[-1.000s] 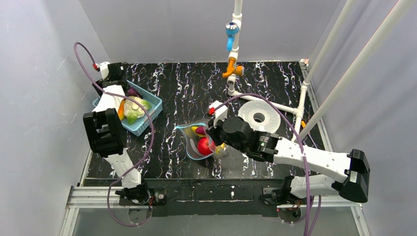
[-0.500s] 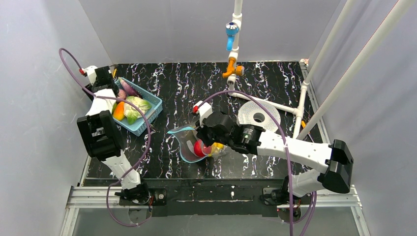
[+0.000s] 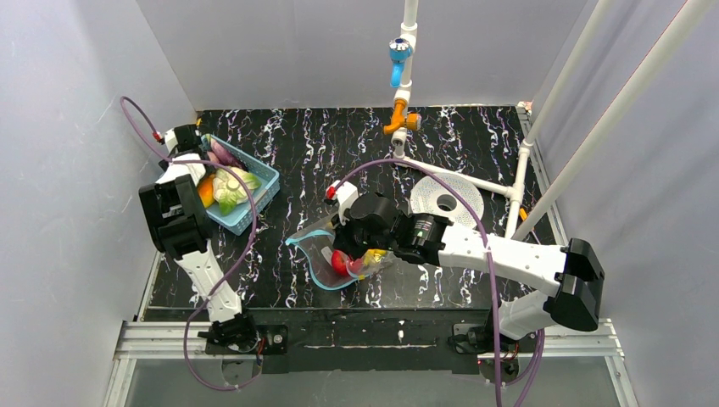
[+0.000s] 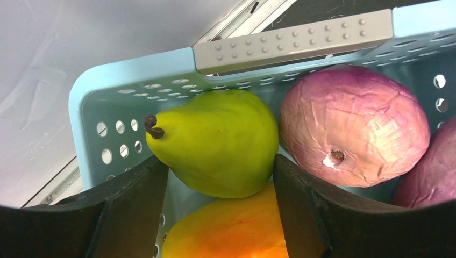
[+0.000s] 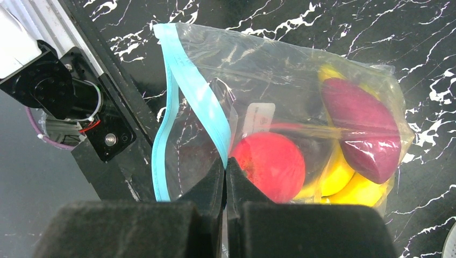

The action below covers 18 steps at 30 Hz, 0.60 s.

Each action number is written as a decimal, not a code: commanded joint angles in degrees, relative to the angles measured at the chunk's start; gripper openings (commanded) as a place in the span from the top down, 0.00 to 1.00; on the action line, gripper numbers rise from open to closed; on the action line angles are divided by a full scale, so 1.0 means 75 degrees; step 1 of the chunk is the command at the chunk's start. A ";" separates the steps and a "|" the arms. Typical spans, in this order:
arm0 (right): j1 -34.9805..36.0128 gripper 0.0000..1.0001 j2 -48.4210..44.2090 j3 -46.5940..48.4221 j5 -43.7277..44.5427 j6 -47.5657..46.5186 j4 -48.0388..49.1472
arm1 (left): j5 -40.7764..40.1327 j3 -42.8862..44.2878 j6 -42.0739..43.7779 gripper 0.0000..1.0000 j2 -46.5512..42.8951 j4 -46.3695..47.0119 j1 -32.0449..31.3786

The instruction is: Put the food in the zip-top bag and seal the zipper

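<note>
The zip-top bag lies on the black table with its mouth gaping. Inside it are a red apple, a yellow banana and a dark purple piece. My right gripper is shut on one lip of the teal zipper; from above, the bag sits mid-table. My left gripper reaches into the blue basket, and its fingers press both sides of the green pear. An orange piece lies under the pear.
In the basket, a pink-purple vegetable and a leafy green-white one crowd the pear. A white perforated disc and a white pipe frame stand behind the bag. The left wall is close to the basket.
My left gripper has dipped into the basket's far corner and its jaws have narrowed onto the pear. My right arm has dragged the bag left and nearer.
</note>
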 commanded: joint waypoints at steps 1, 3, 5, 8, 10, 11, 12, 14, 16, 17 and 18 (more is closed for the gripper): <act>0.0030 0.99 0.0027 0.0289 -0.0042 0.0045 0.0084 | -0.0042 0.0207 0.0099 0.53 -0.0115 -0.0142 -0.0031; 0.0019 0.99 0.0026 0.0266 -0.0041 0.0045 0.0128 | -0.0273 0.0133 0.0212 0.64 -0.0294 -0.0112 -0.0113; 0.0019 0.99 0.0006 0.0226 -0.0063 0.0040 0.0203 | -0.0498 0.0018 0.0369 0.73 -0.0542 -0.0047 -0.0225; 0.0018 0.99 -0.0113 0.0096 -0.0030 0.0025 0.0317 | -0.0840 -0.0213 0.0535 0.80 -0.1154 0.0012 -0.0402; 0.0023 0.99 -0.0254 0.0006 0.0036 -0.0001 0.0359 | -0.0968 -0.0322 0.0572 0.82 -0.1648 -0.0054 -0.0513; 0.0024 0.99 -0.0341 -0.0040 0.0084 -0.0023 0.0361 | -0.0977 -0.0409 0.0577 0.83 -0.1943 -0.0086 -0.0557; 0.0021 0.99 -0.0418 -0.0079 0.0139 -0.0033 0.0370 | -0.0949 -0.0508 0.0578 0.84 -0.2239 -0.0131 -0.0578; 0.0019 0.99 -0.0556 -0.0177 0.0272 -0.0039 0.0393 | -0.0776 -0.0767 0.0572 0.85 -0.2996 -0.0303 -0.0640; 0.0026 0.99 -0.0658 -0.0232 0.0399 -0.0014 0.0427 | -0.0172 -0.1063 0.0562 0.86 -0.3861 -0.0663 -0.0679; 0.0018 0.99 -0.0674 -0.0234 0.0423 0.0011 0.0426 | 0.0214 -0.1183 0.0333 0.87 -0.4288 -0.1015 -0.0681; 0.0017 0.99 -0.0686 -0.0215 0.0439 0.0067 0.0406 | 0.0685 -0.1322 0.0070 0.86 -0.4753 -0.1394 -0.0681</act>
